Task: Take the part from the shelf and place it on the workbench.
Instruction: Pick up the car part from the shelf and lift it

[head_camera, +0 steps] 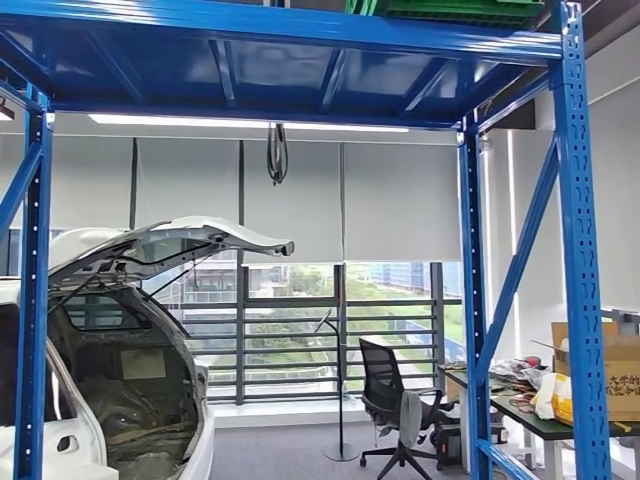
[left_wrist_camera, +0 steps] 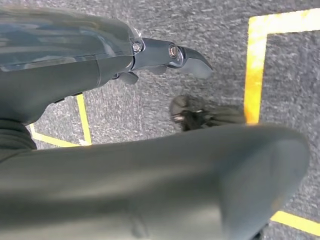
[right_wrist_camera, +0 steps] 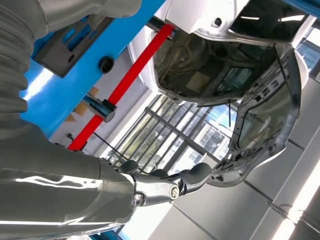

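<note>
Head view: tall blue steel shelf frame [head_camera: 581, 250] with perforated uprights spans the picture, its upper deck overhead; a green plastic crate [head_camera: 445, 8] sits on top of that deck, only its lower edge visible. Whether this crate holds the part cannot be told — no part can be made out in any view. Through the frame: a white car body with raised rear hatch [head_camera: 113, 350] at left, a black wheeled office chair [head_camera: 392, 405] near the windows, and a dark-topped work table [head_camera: 528, 415] at right carrying a brown cardboard box [head_camera: 604, 370] and some loose clutter. A black coiled cable [head_camera: 277, 155] hangs from the ceiling beyond the deck. Left wrist view: left hand [left_wrist_camera: 151, 100] hangs over grey carpet marked with yellow floor tape [left_wrist_camera: 256, 70]; the thick grey thumb fills the near part of the picture, one dark finger [left_wrist_camera: 181, 54] extends straight out — nothing lies between them, nothing is touched, so the hand is released and holds nothing. Right wrist view: right hand [right_wrist_camera: 162, 187] is raised, with dark fingers [right_wrist_camera: 196, 175] stretched forward in free air, slightly curved, grasping nothing and touching nothing; beyond it are the blue frame, a red crossbar [right_wrist_camera: 128, 80] and the white car's open hatch.
</note>
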